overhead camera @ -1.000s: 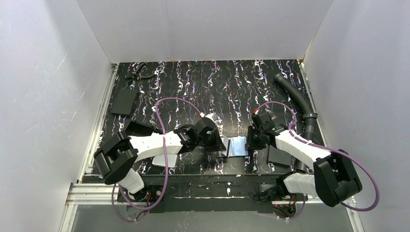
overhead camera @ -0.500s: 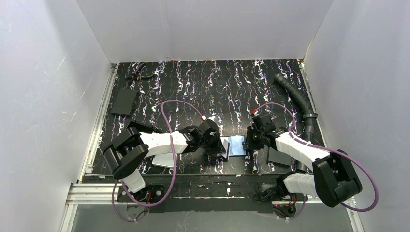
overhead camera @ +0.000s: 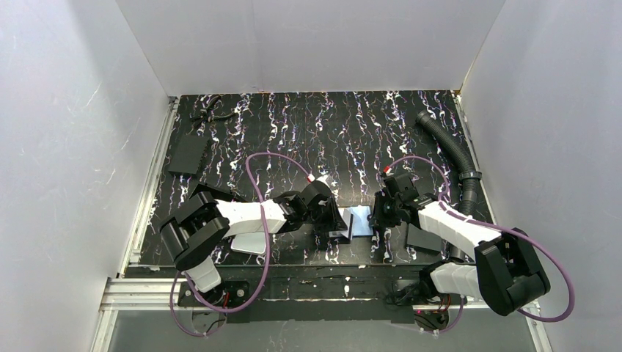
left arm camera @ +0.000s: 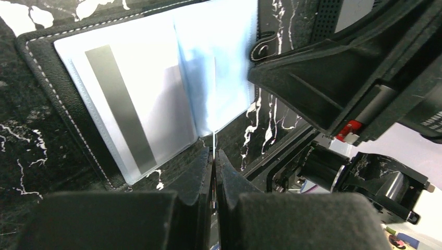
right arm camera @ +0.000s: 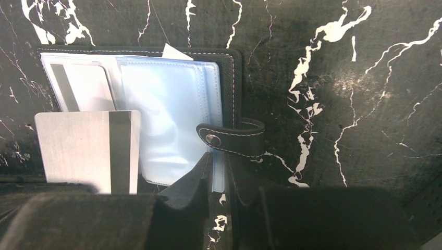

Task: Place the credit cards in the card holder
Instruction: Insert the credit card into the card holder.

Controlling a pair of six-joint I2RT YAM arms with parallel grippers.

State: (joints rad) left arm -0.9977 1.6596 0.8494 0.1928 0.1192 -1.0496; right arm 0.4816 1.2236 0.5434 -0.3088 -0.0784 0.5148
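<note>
The card holder [overhead camera: 361, 221] lies open on the table between my two grippers, its bluish clear pockets [right arm camera: 167, 114] facing up and its snap tab [right arm camera: 232, 138] on the right. One of the credit cards [right arm camera: 78, 83] sits in the left pocket [left arm camera: 120, 104]. My left gripper [left arm camera: 214, 154] is shut on another silver striped credit card [right arm camera: 83, 150], held on edge at the holder's left side. My right gripper [right arm camera: 221, 169] is shut on the holder's right edge, pinching a clear pocket and the cover. From above, the left gripper [overhead camera: 342, 226] and the right gripper [overhead camera: 374, 218] nearly meet.
A black plate [overhead camera: 189, 154] and a cable clump [overhead camera: 207, 114] lie at the far left. A black ribbed hose [overhead camera: 449, 150] runs along the right edge. A white slab [overhead camera: 246, 243] lies under the left arm, and a black plate [overhead camera: 424, 236] beside the right arm.
My left gripper has moved right with its card, up to the holder. My right gripper has closed on the holder's right edge.
</note>
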